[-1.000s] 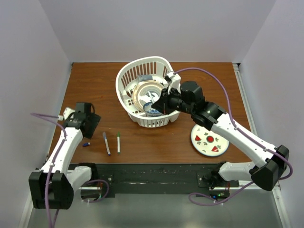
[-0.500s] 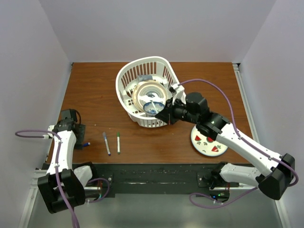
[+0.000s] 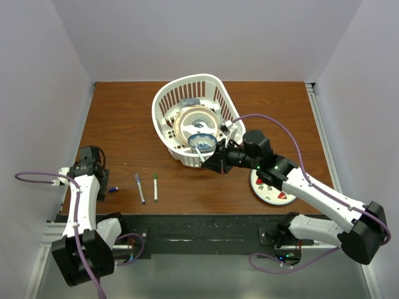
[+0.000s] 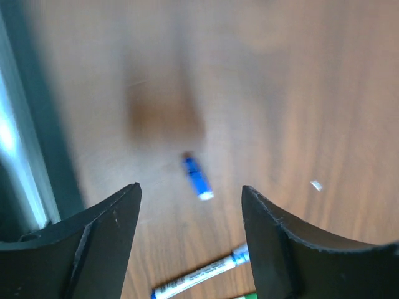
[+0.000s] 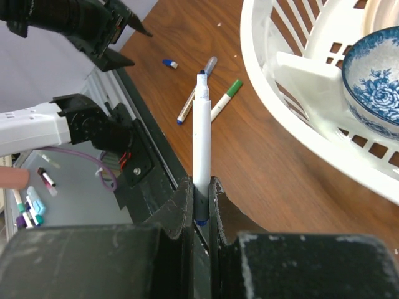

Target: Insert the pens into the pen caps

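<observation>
The table (image 3: 124,118) carries a white basket (image 3: 161,112) at mid-rear, full of crockery and no part of the job; it stands clear of the near-left strip where the pen work lies. The right arm reaches across in front of the basket and the left arm is folded back at the table's left edge, so each has its own side. Under the right arm sits a strawberry plate (image 3: 269,193), and in the basket's near side a blue bowl (image 3: 202,142), both idle. The right gripper (image 5: 199,187) is clamped tight on the blue pen (image 5: 201,137): it pinches the tail end, so the barrel sticks straight out with the blue tip bare and free, which I judge is the hold a push into a cap needs. On the wood at near left lie the grey pen (image 3: 139,187) and, just beside it, the green pen (image 3: 155,186), roughly parallel and not touching; whether these two are already capped I cannot tell. Smallest is the blue cap (image 4: 197,177), loose on the table left of those pens. The left gripper (image 3: 93,165) hovers above it, its fingers (image 4: 109,230) well apart with nothing between them, framing the cap; that reads as lining up to pick it so the two arms can meet. The risk I see is so tiny a tube rolling or tipping as the fingers close
</observation>
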Controlling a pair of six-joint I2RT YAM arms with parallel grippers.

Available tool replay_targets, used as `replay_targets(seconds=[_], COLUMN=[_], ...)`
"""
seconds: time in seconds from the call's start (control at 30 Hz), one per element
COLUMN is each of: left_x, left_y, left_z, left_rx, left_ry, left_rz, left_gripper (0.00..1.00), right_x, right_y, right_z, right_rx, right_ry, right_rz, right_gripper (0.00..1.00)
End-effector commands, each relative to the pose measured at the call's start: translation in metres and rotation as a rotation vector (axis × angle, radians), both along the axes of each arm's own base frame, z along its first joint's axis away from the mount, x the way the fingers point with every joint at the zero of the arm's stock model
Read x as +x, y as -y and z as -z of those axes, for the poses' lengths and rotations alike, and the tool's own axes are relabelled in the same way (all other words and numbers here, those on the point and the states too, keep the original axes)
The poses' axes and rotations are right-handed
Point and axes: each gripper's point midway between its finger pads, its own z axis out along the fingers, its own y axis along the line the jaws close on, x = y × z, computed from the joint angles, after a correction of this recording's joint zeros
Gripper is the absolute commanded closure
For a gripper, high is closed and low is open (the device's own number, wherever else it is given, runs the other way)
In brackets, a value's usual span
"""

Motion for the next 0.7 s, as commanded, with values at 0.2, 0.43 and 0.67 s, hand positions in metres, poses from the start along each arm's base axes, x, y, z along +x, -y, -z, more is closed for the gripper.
replay_targets(seconds=[0.2, 0.43, 0.67], left_x=[0.082, 0.027, 0.021], left_y=[-0.019, -0.017, 0.020], left_z=[-0.077, -0.048, 0.019], left_rx=[0.226, 0.114, -0.111], left_ry=[0.276, 0.206, 0.094], left_rz=[0.382, -0.019, 0.038], left_gripper=[0.18, 0.29, 0.30], right_x=[-0.011, -0.012, -0.011], right_y=[-0.006, -0.012, -0.010], right_z=[-0.038, -0.042, -0.047], right_rx=[0.091, 0.098, 0.107], right_ry=[0.071, 0.044, 0.051], right_rz=[-0.039, -0.065, -0.047], right_gripper=[1.00, 1.00, 1.00])
